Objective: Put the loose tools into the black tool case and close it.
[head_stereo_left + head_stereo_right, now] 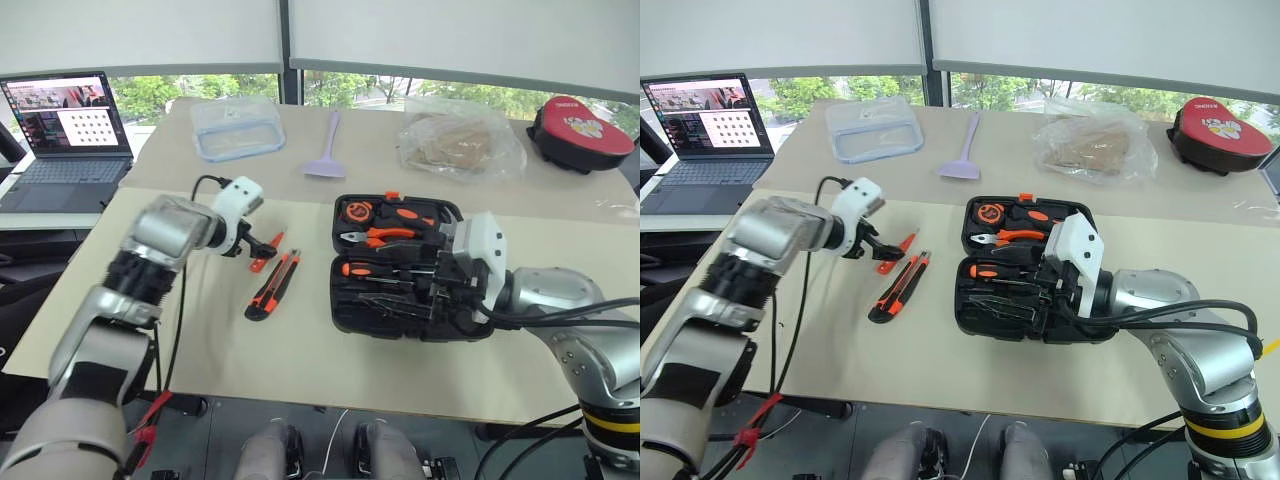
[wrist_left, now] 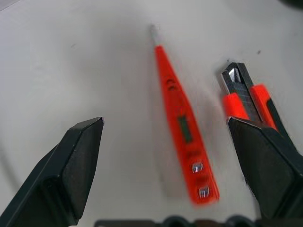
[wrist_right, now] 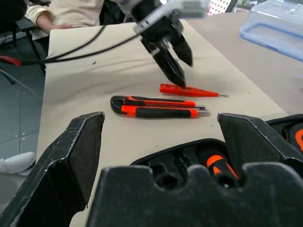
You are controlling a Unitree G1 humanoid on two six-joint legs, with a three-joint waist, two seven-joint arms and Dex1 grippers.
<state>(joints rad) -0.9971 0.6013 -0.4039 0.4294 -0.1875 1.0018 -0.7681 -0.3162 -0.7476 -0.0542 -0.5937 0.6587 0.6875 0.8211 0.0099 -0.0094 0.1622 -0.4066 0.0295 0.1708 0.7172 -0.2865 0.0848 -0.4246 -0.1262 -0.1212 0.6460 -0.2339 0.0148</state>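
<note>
The black tool case (image 1: pixel 345 300) lies open on the table, with several orange-and-black tools in its moulded slots. To its left lie a slim orange screwdriver (image 2: pixel 182 127) and a black-and-orange utility knife (image 1: pixel 273 286), side by side. My left gripper (image 1: pixel 262 243) hangs open just above the slim screwdriver, which lies between its fingers (image 2: pixel 71 170) in the left wrist view. It touches nothing. My right gripper (image 1: pixel 1045 285) is open over the case's near right part, empty, its fingers (image 3: pixel 71 156) wide apart.
A laptop (image 1: pixel 65 130) stands at the far left. At the back of the table are a clear plastic container (image 1: pixel 238 127), a lilac spatula (image 1: pixel 327 150), a crumpled plastic bag (image 1: pixel 460 140) and a red-lidded round case (image 1: pixel 580 130). A person's sleeve (image 3: pixel 61 14) shows beyond the table.
</note>
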